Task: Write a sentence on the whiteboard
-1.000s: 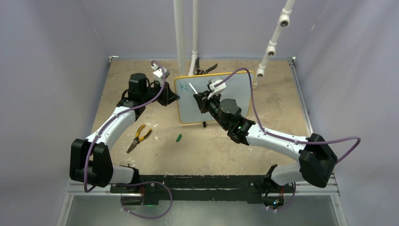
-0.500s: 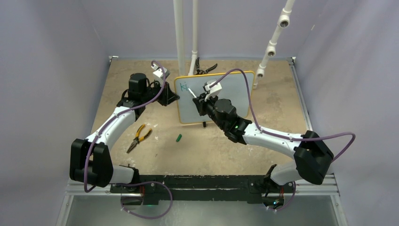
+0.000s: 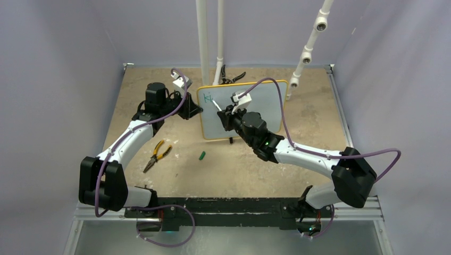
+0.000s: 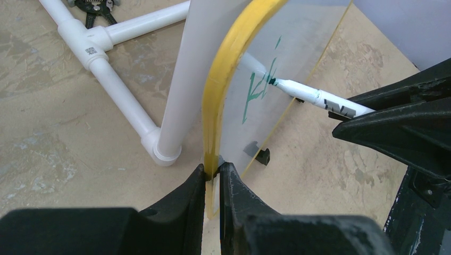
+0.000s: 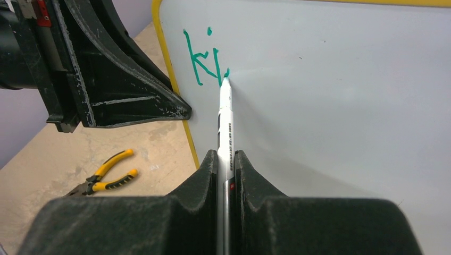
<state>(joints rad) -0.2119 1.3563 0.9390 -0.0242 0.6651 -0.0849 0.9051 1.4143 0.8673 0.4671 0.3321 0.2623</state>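
Observation:
The whiteboard [image 3: 266,106] stands upright at the back of the table, white with a yellow frame [image 4: 223,79]. My left gripper [image 4: 213,169] is shut on its left edge [image 3: 200,109]. Teal letters "ki" [image 5: 205,56] sit at the board's upper left [image 3: 208,98]. My right gripper [image 5: 226,156] is shut on a white marker pen [image 5: 225,114]; its tip touches the board right after the "i". In the left wrist view the pen [image 4: 314,95] meets the lettering [image 4: 260,87] from the right.
Yellow-handled pliers [image 3: 156,154] lie left of the board, and a small green marker cap [image 3: 202,156] rests in front of it. Black pliers [image 3: 232,78] lie behind the board beside white pipes [image 3: 203,42]. A white pipe joint [image 4: 114,79] runs behind the board.
A second ago "ki" already stood on the board; a new stroke has been started since. My right arm carried the pen slightly down. The left arm has not moved.

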